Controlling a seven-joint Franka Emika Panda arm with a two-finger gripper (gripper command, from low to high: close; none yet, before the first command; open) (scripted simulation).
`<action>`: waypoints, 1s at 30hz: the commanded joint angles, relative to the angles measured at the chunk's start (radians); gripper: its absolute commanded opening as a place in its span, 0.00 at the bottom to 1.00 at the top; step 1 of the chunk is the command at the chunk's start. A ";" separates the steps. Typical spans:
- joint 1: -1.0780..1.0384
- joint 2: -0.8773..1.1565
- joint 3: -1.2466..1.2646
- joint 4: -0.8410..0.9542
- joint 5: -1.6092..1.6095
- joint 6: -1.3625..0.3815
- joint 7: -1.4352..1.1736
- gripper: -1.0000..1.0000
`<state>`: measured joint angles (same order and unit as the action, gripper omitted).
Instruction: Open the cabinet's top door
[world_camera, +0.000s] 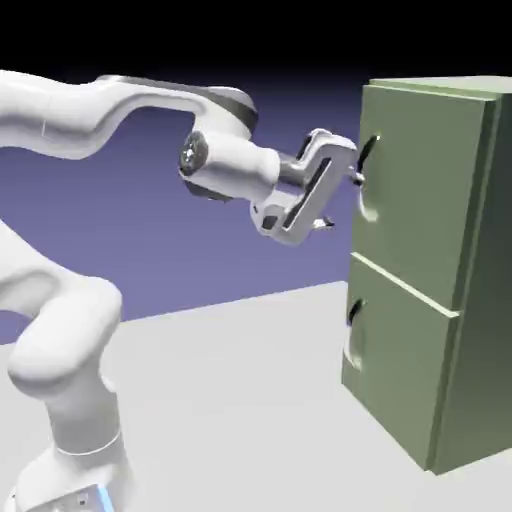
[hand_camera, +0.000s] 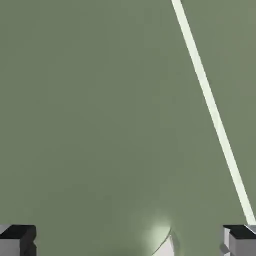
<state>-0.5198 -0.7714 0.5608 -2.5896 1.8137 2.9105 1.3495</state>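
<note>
The olive-green cabinet (world_camera: 475, 300) stands at the exterior view's right. Its top door (world_camera: 415, 200) is flush with the cabinet front, with a curved handle (world_camera: 366, 160) over a round recess near its left edge. My gripper (world_camera: 341, 200) is open just in front of that handle, one fingertip level with it and the other lower; nothing is held. In the hand view the green panel (hand_camera: 100, 110) fills the picture, crossed by a thin pale line (hand_camera: 212, 110). The gripper (hand_camera: 129, 242) is open, both tips at the bottom corners, a pale curved edge (hand_camera: 165, 242) between them.
The lower panel (world_camera: 400, 370) sits shut beneath the top door, with its own dark handle (world_camera: 354, 315). The white arm (world_camera: 120, 110) arches in from the left over the grey table (world_camera: 240, 400).
</note>
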 joint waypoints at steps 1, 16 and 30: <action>-0.013 -0.005 0.013 0.005 0.044 -0.003 0.015 1.00; -0.204 -0.077 0.215 0.085 0.696 -0.049 0.234 1.00; -0.450 -0.034 0.422 0.234 1.077 -0.098 0.317 1.00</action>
<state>-0.9698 -0.8053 0.9822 -2.3554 2.8907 2.8125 1.6665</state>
